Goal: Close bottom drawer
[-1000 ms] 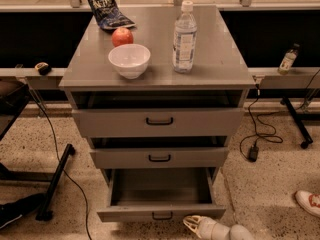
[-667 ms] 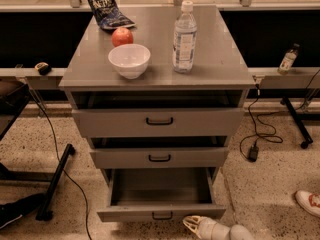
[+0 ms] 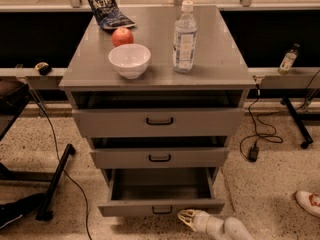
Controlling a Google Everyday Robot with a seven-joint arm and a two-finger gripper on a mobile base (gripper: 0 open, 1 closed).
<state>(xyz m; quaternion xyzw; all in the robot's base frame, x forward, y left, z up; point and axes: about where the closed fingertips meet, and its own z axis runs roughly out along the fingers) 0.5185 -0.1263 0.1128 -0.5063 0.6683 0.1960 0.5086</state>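
One end effector (image 3: 189, 217), cream-coloured, sits low at the frame's bottom edge. It is just right of the handle (image 3: 162, 210) on the bottom drawer (image 3: 125, 208) and near the drawer front; touching or not, cannot tell. Wide or narrow: narrow.

Risks, as judged:
- Position is right of centre, so a push from there could skew the drawer and jam it.
- A tip riding under the front's lower edge could slip off.
- A hard shove might shake the table (image 3: 220, 59) and topple the bottle (image 3: 184, 39).

Bottom drawer is pulled well out at floor level, the lowest of three. It is grey with a shallow plain front, and the inside looks empty. Middle drawer (image 3: 200, 157) and top drawer (image 3: 200, 121) stand slightly out too.
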